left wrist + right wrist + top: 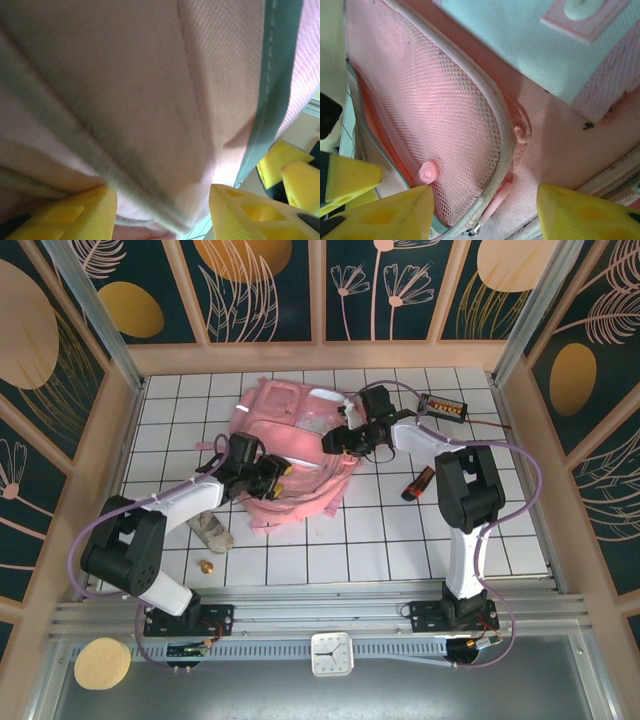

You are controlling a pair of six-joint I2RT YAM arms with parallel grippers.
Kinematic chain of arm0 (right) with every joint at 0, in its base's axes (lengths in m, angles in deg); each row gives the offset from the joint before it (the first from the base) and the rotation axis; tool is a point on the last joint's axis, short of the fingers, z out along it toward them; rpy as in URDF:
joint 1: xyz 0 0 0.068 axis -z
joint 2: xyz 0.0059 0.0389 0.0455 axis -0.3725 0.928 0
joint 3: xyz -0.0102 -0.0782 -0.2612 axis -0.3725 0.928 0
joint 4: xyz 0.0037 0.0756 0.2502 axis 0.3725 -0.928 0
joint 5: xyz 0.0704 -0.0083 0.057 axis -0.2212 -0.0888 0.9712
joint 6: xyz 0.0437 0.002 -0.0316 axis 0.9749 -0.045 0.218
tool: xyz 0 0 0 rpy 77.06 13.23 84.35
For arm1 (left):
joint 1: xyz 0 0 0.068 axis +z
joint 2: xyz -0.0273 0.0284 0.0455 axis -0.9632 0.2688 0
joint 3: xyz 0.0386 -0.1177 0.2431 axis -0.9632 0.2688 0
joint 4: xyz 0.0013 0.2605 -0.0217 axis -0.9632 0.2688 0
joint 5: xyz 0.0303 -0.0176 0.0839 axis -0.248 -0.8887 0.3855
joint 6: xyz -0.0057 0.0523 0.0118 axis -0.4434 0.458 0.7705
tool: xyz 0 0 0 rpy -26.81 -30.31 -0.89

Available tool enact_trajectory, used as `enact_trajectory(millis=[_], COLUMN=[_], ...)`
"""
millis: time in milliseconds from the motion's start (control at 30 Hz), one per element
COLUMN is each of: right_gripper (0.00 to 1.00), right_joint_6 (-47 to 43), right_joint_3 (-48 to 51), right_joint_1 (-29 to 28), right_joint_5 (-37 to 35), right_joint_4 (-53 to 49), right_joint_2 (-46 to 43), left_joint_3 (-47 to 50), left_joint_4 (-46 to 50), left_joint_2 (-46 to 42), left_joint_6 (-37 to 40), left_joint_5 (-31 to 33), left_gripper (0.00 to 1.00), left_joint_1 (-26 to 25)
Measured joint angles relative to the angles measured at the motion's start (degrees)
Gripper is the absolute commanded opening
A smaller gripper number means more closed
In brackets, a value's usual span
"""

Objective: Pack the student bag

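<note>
The student bag (290,430), large and pale pink, lies at the middle back of the tiled table. My left gripper (270,478) is at its near left edge. In the left wrist view the gripper (162,215) is open, and a fold of the bag's fabric (150,100) with a grey trimmed seam hangs between the yellow fingers (75,215). The fold touches the left one and leaves a gap at the right one. My right gripper (345,440) is open over the bag's right side, straddling (482,215) the mesh pocket (435,115) and a pink zipper pull (495,202).
A dark red marker (418,483) lies right of the bag, and a small dark box (443,405) sits at the back right. A crumpled pale item (212,532) and a small gold piece (207,566) lie at the near left. Wooden walls (520,440) enclose the table.
</note>
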State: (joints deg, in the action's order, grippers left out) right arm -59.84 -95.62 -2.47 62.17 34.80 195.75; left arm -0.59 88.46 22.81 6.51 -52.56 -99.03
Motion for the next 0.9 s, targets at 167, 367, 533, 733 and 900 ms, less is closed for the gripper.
enact_trajectory(millis=[167,367,533,733,900], right_gripper=[0.57,0.56,0.7,0.72,0.66], right_joint_6=[0.2,0.2,-0.9,-10.1,-18.0], right_joint_3=[1.7,3.5,4.1,6.4,7.4], right_joint_1=[0.0,-0.4,-0.9,0.0,2.1], right_joint_5=[0.4,0.5,0.0,0.8,7.6], right_joint_4=[1.9,2.7,2.6,2.8,5.7], right_joint_2=[-0.4,-1.3,-1.9,-6.8,-9.1], left_joint_3=[-1.8,-2.5,-3.8,-8.5,-9.0], left_joint_4=[0.0,-0.6,-0.6,3.5,3.7], left_joint_2=[1.6,4.2,4.8,2.3,-1.0], left_joint_6=[-0.2,-1.8,-1.2,3.4,4.9], left_joint_5=[0.5,1.2,1.1,-1.7,-6.4], left_gripper=[0.45,0.0,0.0,0.0,0.0], left_joint_1=[-0.2,-0.2,0.2,2.6,5.2])
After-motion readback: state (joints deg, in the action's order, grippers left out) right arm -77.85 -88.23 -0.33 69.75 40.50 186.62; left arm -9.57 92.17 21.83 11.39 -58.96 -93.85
